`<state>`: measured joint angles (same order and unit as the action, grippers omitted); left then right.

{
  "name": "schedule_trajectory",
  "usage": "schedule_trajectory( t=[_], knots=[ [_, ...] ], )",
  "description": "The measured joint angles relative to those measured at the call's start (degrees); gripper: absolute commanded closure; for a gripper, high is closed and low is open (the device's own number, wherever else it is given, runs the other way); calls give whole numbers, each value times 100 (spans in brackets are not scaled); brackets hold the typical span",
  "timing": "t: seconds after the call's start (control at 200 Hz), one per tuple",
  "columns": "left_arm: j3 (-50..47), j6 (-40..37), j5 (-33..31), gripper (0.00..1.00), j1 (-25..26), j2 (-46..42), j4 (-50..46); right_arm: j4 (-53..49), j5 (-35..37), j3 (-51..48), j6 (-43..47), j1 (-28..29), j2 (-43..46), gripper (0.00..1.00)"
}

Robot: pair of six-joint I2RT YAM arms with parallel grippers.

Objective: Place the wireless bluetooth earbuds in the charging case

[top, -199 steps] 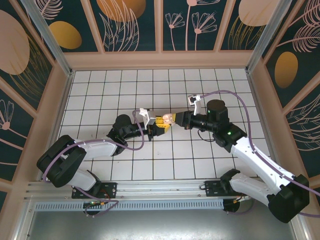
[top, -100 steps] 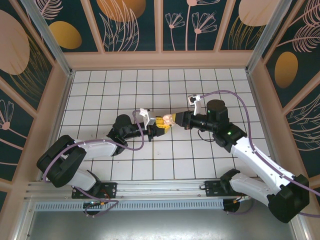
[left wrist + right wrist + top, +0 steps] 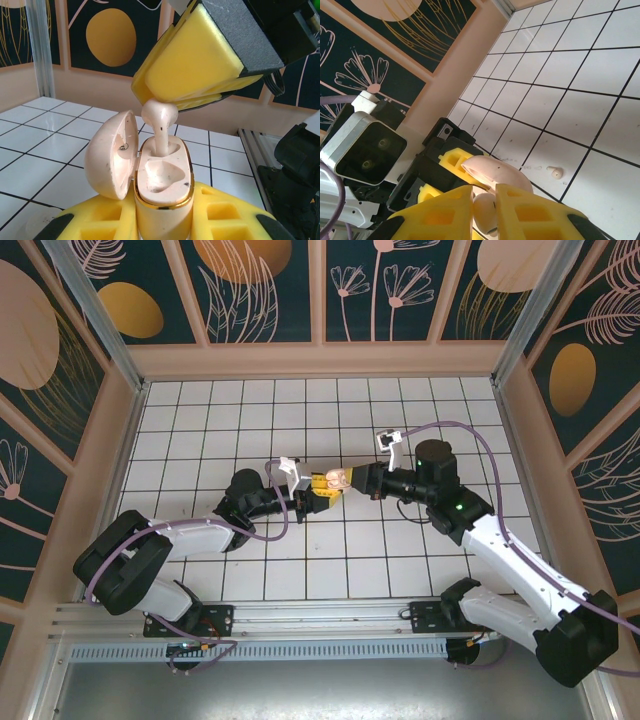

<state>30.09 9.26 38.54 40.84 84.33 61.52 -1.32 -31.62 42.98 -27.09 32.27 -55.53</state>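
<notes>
My left gripper point(image 3: 162, 222) is shut on the pinkish-beige charging case point(image 3: 162, 195) and holds it upright, with its lid point(image 3: 111, 155) swung open to the left. The case's near slot is empty. My right gripper point(image 3: 484, 214) is shut on one earbud point(image 3: 160, 120), whose stem stands in the far slot with its head still above the rim. In the top view the two grippers meet mid-table, left point(image 3: 316, 494) and right point(image 3: 352, 478), with the case point(image 3: 331, 479) between them. A second earbud point(image 3: 555, 172) lies loose on a white tile.
The white tiled floor point(image 3: 250, 420) is enclosed by beige walls with dark floral panels point(image 3: 380, 290). An aluminium rail point(image 3: 300, 615) runs along the near edge by the arm bases. The left wrist's camera housing point(image 3: 362, 147) sits close to the right gripper.
</notes>
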Motion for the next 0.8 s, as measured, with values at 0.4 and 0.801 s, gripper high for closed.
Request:
schedule_trajectory(
  t=[0.4, 0.801],
  knots=[
    [0, 2, 61, 79, 0, -63, -7, 247, -195, -125, 68, -48, 52, 80],
    [11, 0, 168, 79, 0, -76, -11, 260, -507, -127, 444, -122, 55, 80]
  ],
)
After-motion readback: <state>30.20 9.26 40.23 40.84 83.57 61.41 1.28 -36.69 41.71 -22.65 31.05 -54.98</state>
